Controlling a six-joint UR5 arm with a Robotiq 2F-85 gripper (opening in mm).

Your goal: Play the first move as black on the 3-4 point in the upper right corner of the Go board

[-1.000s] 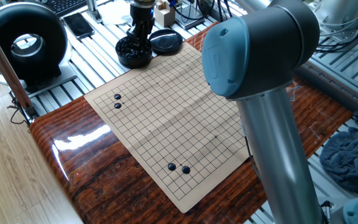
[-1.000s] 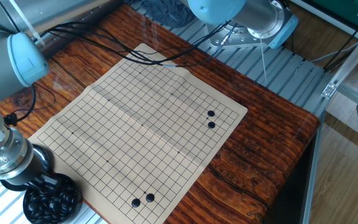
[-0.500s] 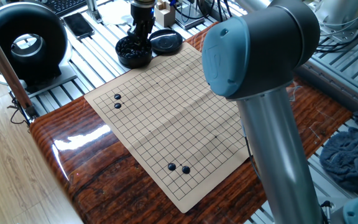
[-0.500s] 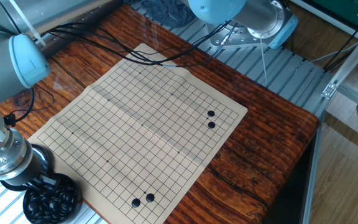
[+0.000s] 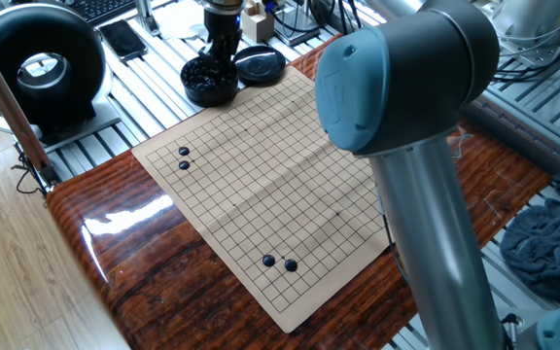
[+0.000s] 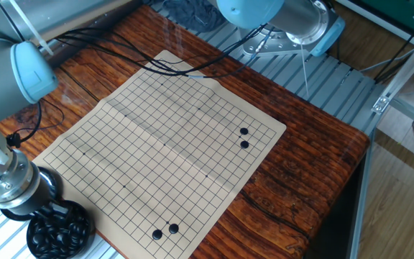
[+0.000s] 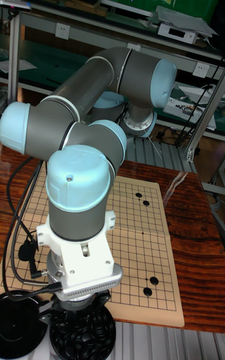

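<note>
Jaws first: you can't tell how they stand, because the gripper [image 5: 216, 64] is pushed down into the black bowl [image 5: 210, 82] and its tips are lost among the stones [image 6: 60, 232] in all three views, so whether a stone is pinched between them stays open. That bowl sits just off the edge of the Go board [image 5: 261, 185], with its lid [image 5: 260, 64] lying beside it, and the black stone you want is somewhere in that heap; which one is being picked can't be made out. Expect it to be light, hard and glossy, rounded on both faces, so it will likely squirt sideways if the fingers close off-centre. Your best bet is to take it across its widest part, edge to edge, with the flat faces level, and squeeze gently. Neighbouring stones are loose and may ride up with it. On the board, two pairs of black stones [image 5: 184, 158] already lie near two edges, the other pair [image 5: 279, 262] well apart from the first. The 3-4 point itself can't be picked out with certainty; count grid lines from the board's corner before you descend.
</note>
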